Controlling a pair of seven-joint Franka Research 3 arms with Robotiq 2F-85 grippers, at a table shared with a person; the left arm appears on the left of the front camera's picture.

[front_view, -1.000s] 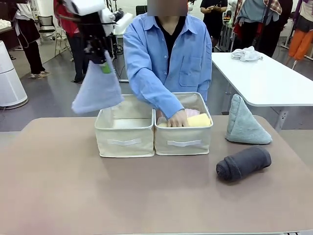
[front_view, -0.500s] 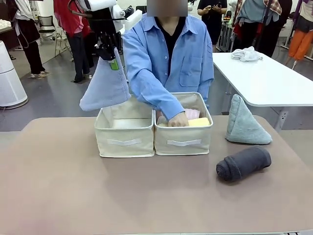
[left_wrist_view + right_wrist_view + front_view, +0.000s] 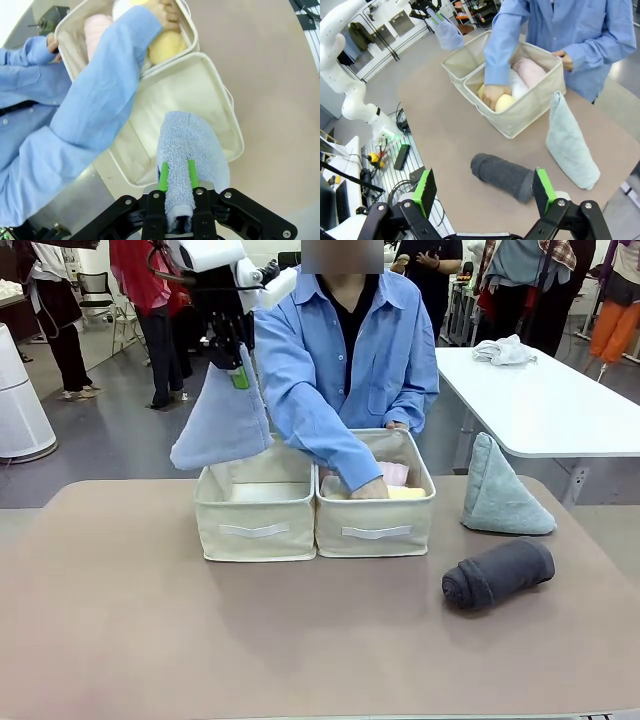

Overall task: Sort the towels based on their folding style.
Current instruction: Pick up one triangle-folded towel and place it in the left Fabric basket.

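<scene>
Our left pincer is clamped on the tip of the periwinkle-blue cone-shaped terry towel, which hangs under it above the empty cream cloth basket; we think cones go there. Our right pincer is wide apart over the dark grey rolled towel.

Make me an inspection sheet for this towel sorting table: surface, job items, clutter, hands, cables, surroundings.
Surface: brown table, left bin and right bin side by side.
Job's things: blue cone in the air over left bin; yellow roll, pink roll and white roll in right bin, person's hand among them; teal cone and grey roll on table.
Clutter: cloth heap on white side table.
Hands: left hand shut on blue cone; right hand open, facing grey roll.
Cables: some on the slatted metal stand by the left arm's base.
Surroundings: people standing behind.
</scene>
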